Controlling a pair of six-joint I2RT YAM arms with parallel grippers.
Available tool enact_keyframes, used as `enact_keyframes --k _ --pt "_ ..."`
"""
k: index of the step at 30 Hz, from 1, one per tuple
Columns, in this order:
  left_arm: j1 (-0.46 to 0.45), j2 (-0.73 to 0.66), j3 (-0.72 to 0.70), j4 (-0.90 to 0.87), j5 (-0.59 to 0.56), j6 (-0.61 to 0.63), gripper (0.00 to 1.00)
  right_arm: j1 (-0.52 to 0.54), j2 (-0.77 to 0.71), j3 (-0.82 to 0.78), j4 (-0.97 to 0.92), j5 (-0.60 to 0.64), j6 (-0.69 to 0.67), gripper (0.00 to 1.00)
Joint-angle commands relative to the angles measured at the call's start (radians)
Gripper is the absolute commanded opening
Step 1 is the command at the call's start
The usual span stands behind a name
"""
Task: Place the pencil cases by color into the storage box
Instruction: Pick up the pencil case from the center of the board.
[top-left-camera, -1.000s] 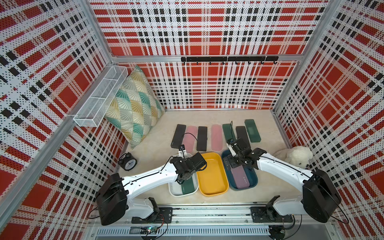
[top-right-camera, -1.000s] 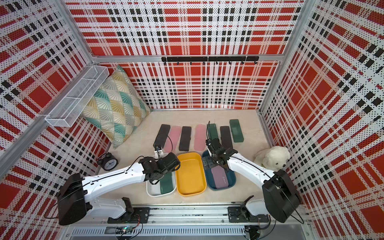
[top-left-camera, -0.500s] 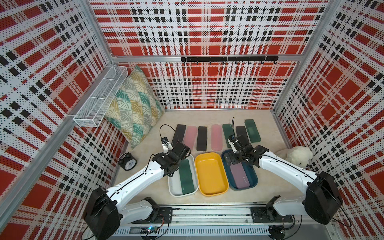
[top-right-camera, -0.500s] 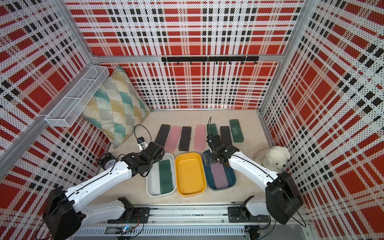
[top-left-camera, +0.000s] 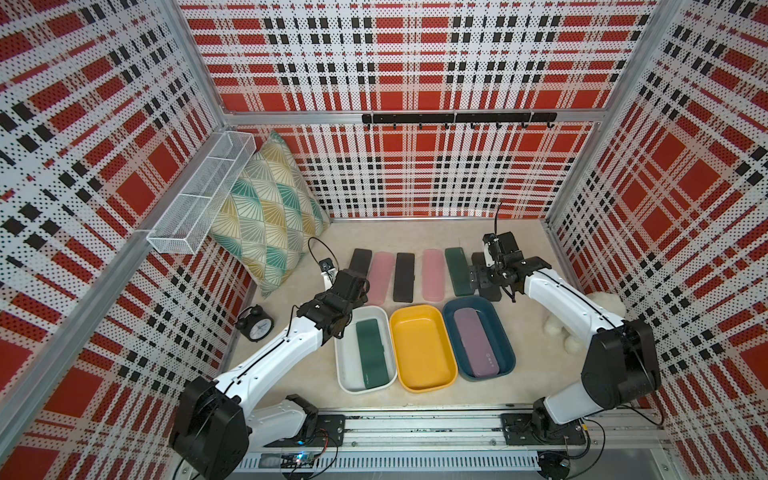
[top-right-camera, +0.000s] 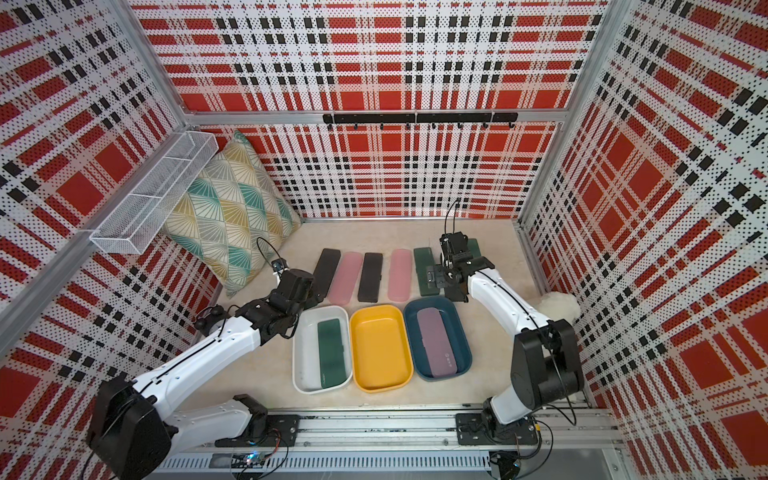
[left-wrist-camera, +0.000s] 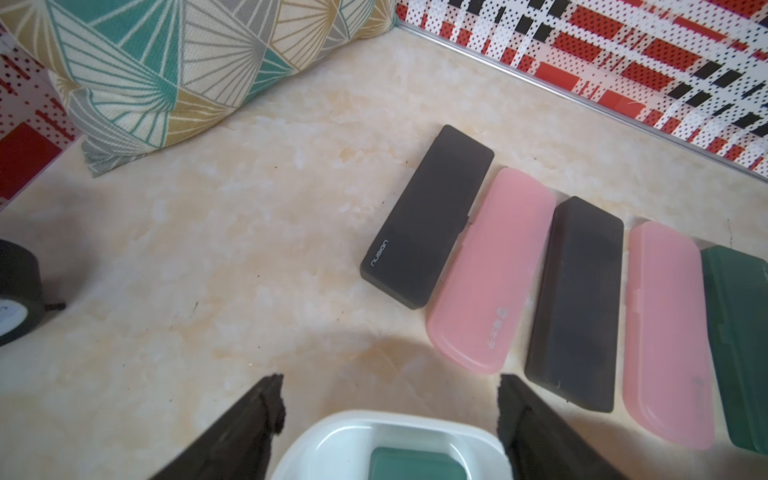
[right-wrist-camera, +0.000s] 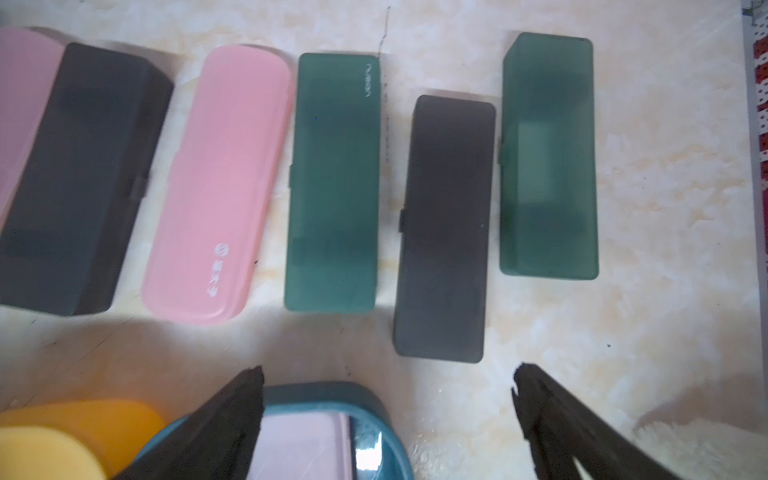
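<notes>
Two of nine pencil cases are shown sorted: a green case (top-left-camera: 374, 357) is laid in the white tub (top-left-camera: 343, 365) on the left and a pink case (top-left-camera: 476, 349) in the blue tub (top-left-camera: 505, 353) on the right, while the yellow tub (top-left-camera: 422, 349) between them is seen bare. Seven are yet to be moved. They are lined up side by side on the table (top-left-camera: 415, 237) just beyond the tubs: from left to right, the left black case (left-wrist-camera: 428, 216), the left pink case (left-wrist-camera: 490, 270), the middle black case (left-wrist-camera: 577, 299), the right pink case (left-wrist-camera: 665, 332), the inner green case (right-wrist-camera: 332, 183), the right black case (right-wrist-camera: 444, 228) and the far-right green case (right-wrist-camera: 548, 158). The black ones are presumably meant for the yellow tub, so the job is judged barely begun. The left arm is stretched forward from the near rail, and the left claw (left-wrist-camera: 388, 399) is held above the far end of the white tub, pointed toward the left end of the row, its jaws spread wide with nothing between them. The right arm is reached a little farther, and the right claw (right-wrist-camera: 386, 386) is poised over the row beyond the blue tub, at the right black case, its jaws likewise wide apart and empty.
</notes>
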Motion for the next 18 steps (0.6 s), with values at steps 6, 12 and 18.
enact_keyframes --k 6,12,18 --pt "0.029 0.014 0.018 0.126 0.036 0.090 0.85 -0.132 0.195 0.153 -0.022 -0.036 -0.079 1.00" --pt "0.044 0.024 0.015 0.160 0.055 0.109 0.85 -0.199 0.318 0.278 -0.026 -0.053 -0.096 0.99" --pt "0.049 0.050 0.026 0.174 0.059 0.119 0.85 -0.242 0.448 0.416 -0.056 -0.051 -0.114 0.99"
